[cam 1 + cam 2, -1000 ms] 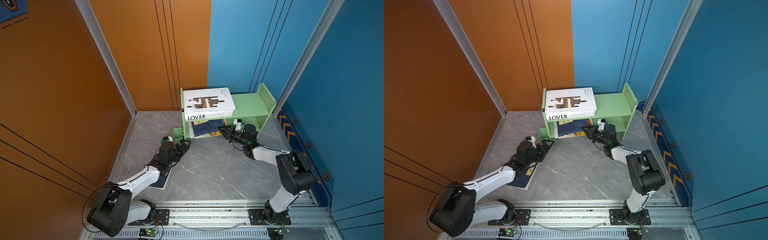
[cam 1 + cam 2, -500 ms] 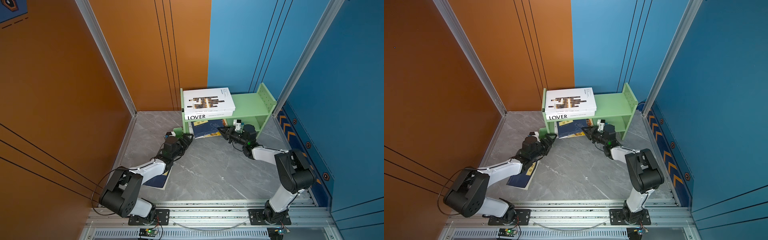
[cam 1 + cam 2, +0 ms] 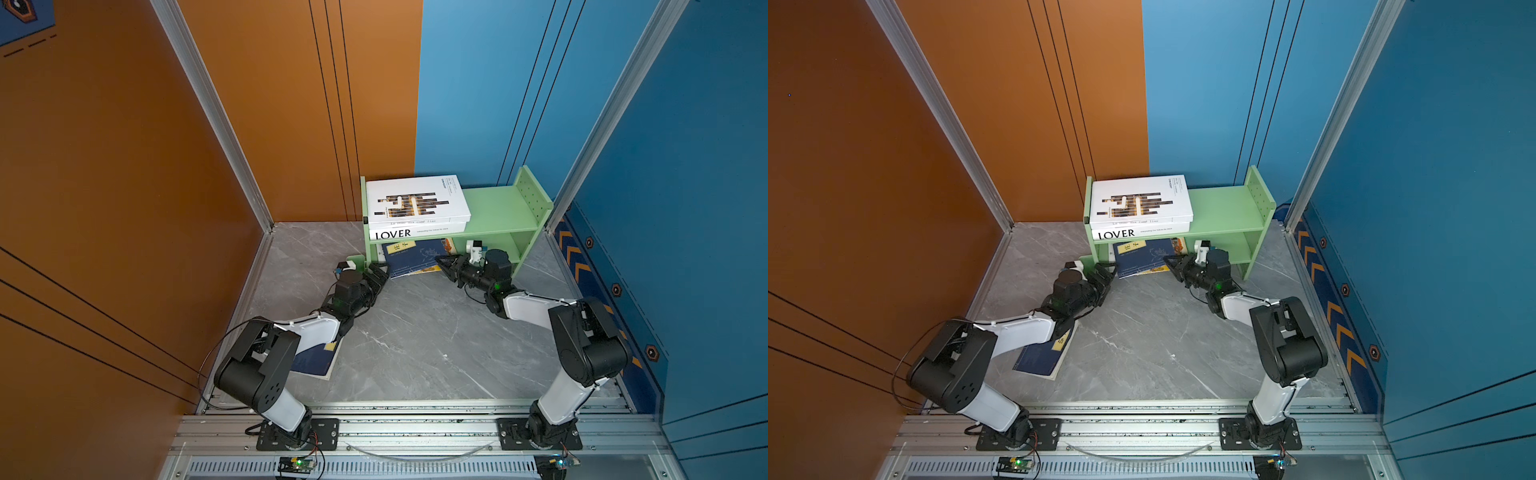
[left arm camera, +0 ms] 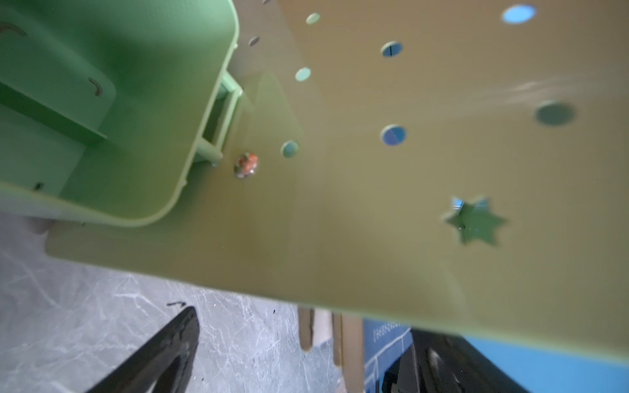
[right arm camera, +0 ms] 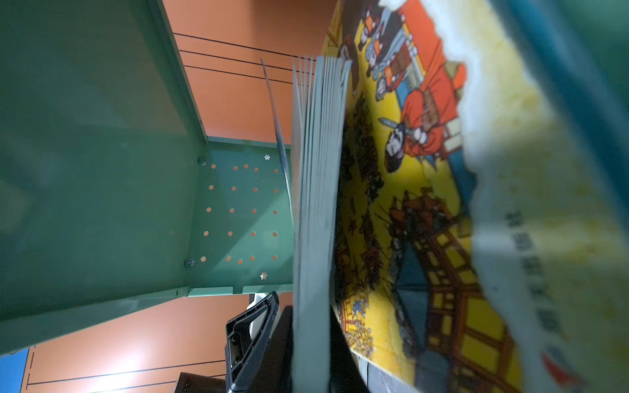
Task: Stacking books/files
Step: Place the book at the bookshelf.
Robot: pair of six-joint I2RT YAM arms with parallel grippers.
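Note:
A white book with brown-black bars (image 3: 415, 201) lies on the thick white "LOVER" book (image 3: 415, 232) on top of the green shelf (image 3: 503, 208). Below, a navy yellow-labelled book (image 3: 409, 257) rests on the yellow picture book (image 5: 425, 204). My right gripper (image 3: 442, 262) is shut on that navy book's page block (image 5: 316, 204) at its right edge. My left gripper (image 3: 380, 274) stands open by the shelf's left foot, nothing between its fingers (image 4: 163, 354). A second navy book (image 3: 311, 361) lies on the floor under my left arm.
The green shelf's perforated side panel (image 4: 408, 170) fills the left wrist view, very close. Orange and blue walls enclose the grey marble floor (image 3: 415, 332). A metal rail (image 3: 415, 428) carrying both arm bases runs along the front.
My left arm has reached forward, bringing its open gripper up to the shelf's left foot. The right gripper stays at the navy book's edge.

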